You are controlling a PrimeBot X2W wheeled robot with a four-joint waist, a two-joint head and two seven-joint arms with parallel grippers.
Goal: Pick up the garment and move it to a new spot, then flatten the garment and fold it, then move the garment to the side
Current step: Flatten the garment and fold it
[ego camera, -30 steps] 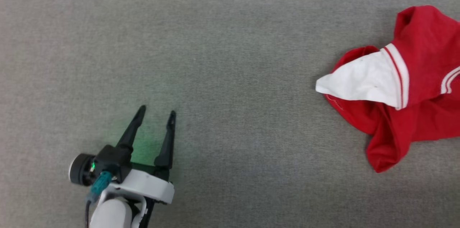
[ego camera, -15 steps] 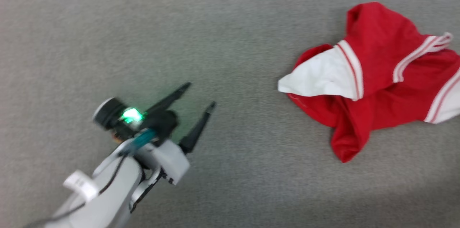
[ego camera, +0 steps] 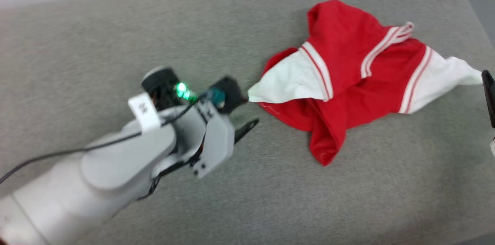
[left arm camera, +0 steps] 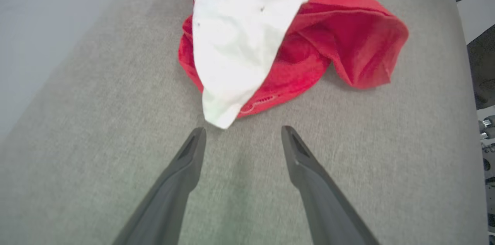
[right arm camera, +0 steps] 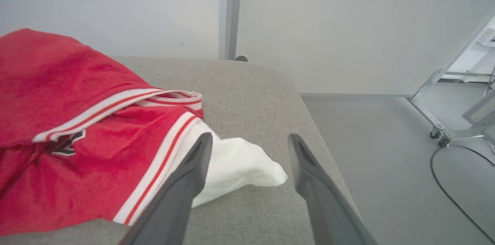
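The left claw (left arm camera: 241, 133), spread, is now just short of the white tip of the crumpled red shirt (ego camera: 348, 63) on the grey bench (ego camera: 116, 44), earlier well apart; the right claw (right arm camera: 249, 138), spread too, is cut off at the head-view edge.

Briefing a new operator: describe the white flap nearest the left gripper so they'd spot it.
On the grey cushion lies a crumpled red garment. One white flap points at the open left gripper. Unlike the other white flap, by the right gripper, it rests on red folds.
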